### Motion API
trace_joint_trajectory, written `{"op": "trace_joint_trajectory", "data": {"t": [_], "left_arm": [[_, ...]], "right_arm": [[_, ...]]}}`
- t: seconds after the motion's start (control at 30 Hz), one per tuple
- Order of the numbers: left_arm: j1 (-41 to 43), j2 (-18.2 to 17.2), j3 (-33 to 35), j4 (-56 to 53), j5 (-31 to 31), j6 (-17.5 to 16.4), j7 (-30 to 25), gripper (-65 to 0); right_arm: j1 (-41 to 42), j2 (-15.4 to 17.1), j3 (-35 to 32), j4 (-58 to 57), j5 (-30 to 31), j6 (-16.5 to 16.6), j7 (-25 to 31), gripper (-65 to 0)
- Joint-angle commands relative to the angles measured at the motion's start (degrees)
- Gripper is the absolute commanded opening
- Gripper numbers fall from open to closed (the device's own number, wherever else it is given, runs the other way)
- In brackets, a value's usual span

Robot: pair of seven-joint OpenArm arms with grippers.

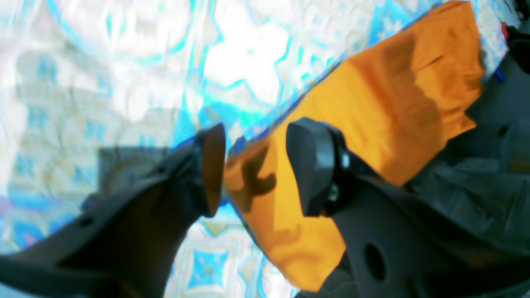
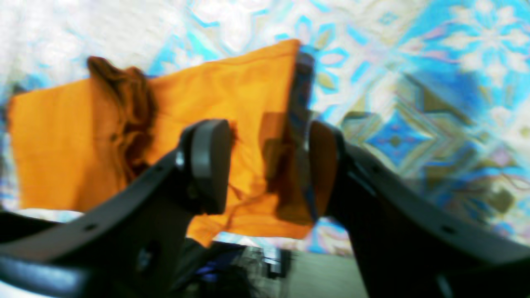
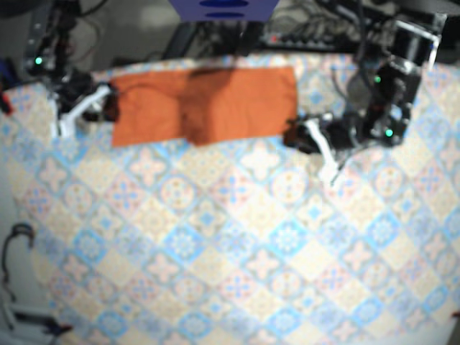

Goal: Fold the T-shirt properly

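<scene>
The orange T-shirt (image 3: 205, 104) lies folded into a long strip near the table's far edge. My left gripper (image 3: 292, 136) is at the strip's near right corner. In the left wrist view that gripper (image 1: 256, 169) is open, its fingers (image 1: 310, 165) standing either side of the T-shirt (image 1: 372, 107) edge without pinching it. At the strip's left end is my right gripper (image 3: 108, 106). In the right wrist view it (image 2: 267, 165) is also open, and the end of the T-shirt (image 2: 215, 91) sits in the gap between the fingers (image 2: 209, 165). A dark crease runs across the cloth.
A blue and cream patterned tablecloth (image 3: 237, 244) covers the table. Cables and dark equipment (image 3: 316, 29) crowd the far edge, with a blue object (image 3: 223, 7) behind the shirt. A cable loop (image 3: 16, 241) lies off the left edge.
</scene>
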Motion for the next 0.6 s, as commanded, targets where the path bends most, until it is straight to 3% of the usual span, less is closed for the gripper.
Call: {"op": "trace_joint_trajectory", "data": {"t": [0.0,0.23,0.3,0.4,0.57], "left_arm": [[-0.3,-0.7,-1.0,1.0,-1.1,-0.3,-0.9,-37.8],[2.0,-0.7,-3.2,1.0,-1.0,-0.3,-0.9,-37.8],[2.0,-0.7,-3.3,1.0,-1.0,-0.3,-0.9,-37.8],[2.0,-0.7,-3.3,1.0,-1.0,-0.3,-0.9,-37.8],[2.0,-0.7,-3.3,1.0,-1.0,-0.3,-0.9,-37.8]], "right_arm": [[0.5,1.7,0.3,-1.0,2.8,0.3,0.2,-34.9],[2.2,7.6,-0.2,-13.2,17.5,0.3,-1.2,-34.8],[2.8,8.1,-0.3,-14.5,19.1,0.3,-2.1,-34.1],[5.9,8.0,-0.3,-17.1,19.4,0.6,-6.9,-27.9],[6.7,6.8,-0.3,-20.4,19.5,5.9,-9.3,-22.9]]}}
